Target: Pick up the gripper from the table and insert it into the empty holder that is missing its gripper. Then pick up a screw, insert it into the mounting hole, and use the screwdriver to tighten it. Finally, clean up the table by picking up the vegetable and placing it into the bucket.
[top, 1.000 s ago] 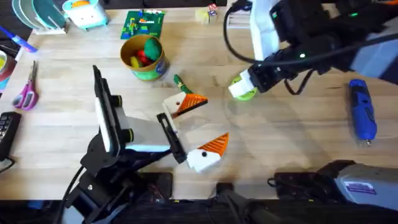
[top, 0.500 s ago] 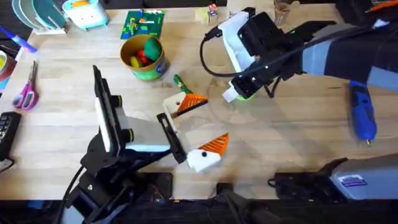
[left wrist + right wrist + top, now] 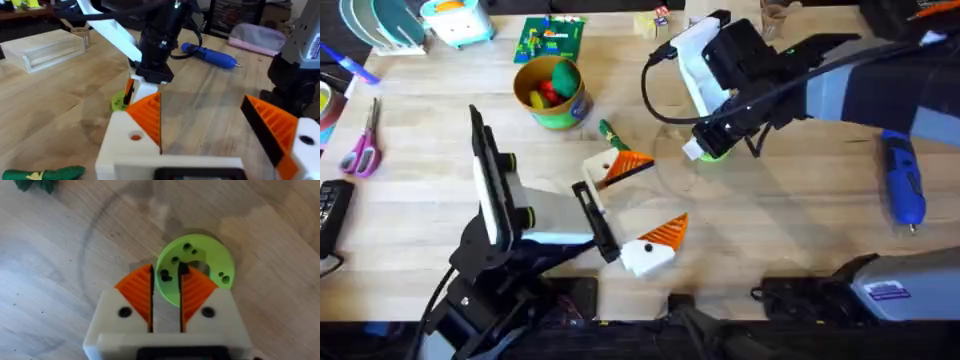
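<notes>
My left gripper (image 3: 655, 195) rests open over mid-table, and each of its white mounts carries an orange ribbed tip. The holder (image 3: 131, 137) has the gripper (image 3: 150, 117) seated in it, with orange showing through its mounting hole. My right gripper (image 3: 166, 270) hovers just over a green disc (image 3: 210, 255). Its pads stand a narrow gap apart, and a small dark screw (image 3: 183, 270) sits by one pad tip. The vegetable (image 3: 609, 133) lies beside the bucket (image 3: 558, 110). The screwdriver (image 3: 902, 180) lies far right on the table (image 3: 790, 230).
The bucket holds red, yellow and green toys. Purple scissors (image 3: 362, 145) lie at the left edge, and a green block board (image 3: 550, 38) sits at the back. A wooden box (image 3: 45, 47) stands beyond the right arm. Bare wood lies between disc and screwdriver.
One second ago the right arm was farther right and higher. It swung left and down onto the green disc, then held still for the last half second. The left arm has not moved.
</notes>
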Available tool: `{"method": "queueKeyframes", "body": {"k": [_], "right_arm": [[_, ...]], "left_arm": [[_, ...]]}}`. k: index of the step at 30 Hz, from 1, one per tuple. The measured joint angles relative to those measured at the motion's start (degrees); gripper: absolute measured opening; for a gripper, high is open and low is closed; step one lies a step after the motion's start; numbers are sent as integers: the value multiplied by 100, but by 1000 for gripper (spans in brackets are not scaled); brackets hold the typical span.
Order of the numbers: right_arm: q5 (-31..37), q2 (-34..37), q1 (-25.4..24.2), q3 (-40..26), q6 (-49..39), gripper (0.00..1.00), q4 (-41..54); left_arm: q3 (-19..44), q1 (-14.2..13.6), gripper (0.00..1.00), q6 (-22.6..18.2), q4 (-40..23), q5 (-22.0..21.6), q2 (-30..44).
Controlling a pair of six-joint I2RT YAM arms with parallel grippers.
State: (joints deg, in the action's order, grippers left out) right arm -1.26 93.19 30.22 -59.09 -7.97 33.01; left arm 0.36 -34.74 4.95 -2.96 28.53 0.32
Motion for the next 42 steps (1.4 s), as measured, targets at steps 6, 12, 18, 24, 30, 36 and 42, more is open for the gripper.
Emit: {"method": "queueKeyframes", "body": {"k": [6,12,18,24,30,36,42], "right_arm": [[17,-2,0,0,0,105,-15],[131,-2,3,-7,-22,16,-31],[202,-2,11,-17,-20,8,-17],[254,-2,9,-186,-20,7,179],[258,-2,9,-573,-20,7,487],[436,-7,9,-979,-20,7,1030],[500,-7,13,-1801,-134,7,2070]], "left_arm": [[0,0,992,0,1,0,0],[0,0,993,0,0,0,-1],[0,0,993,0,0,0,-1],[0,0,993,0,0,0,-2],[0,0,993,0,0,0,0],[0,0,993,0,0,0,0],[0,0,993,0,0,0,0]]}}
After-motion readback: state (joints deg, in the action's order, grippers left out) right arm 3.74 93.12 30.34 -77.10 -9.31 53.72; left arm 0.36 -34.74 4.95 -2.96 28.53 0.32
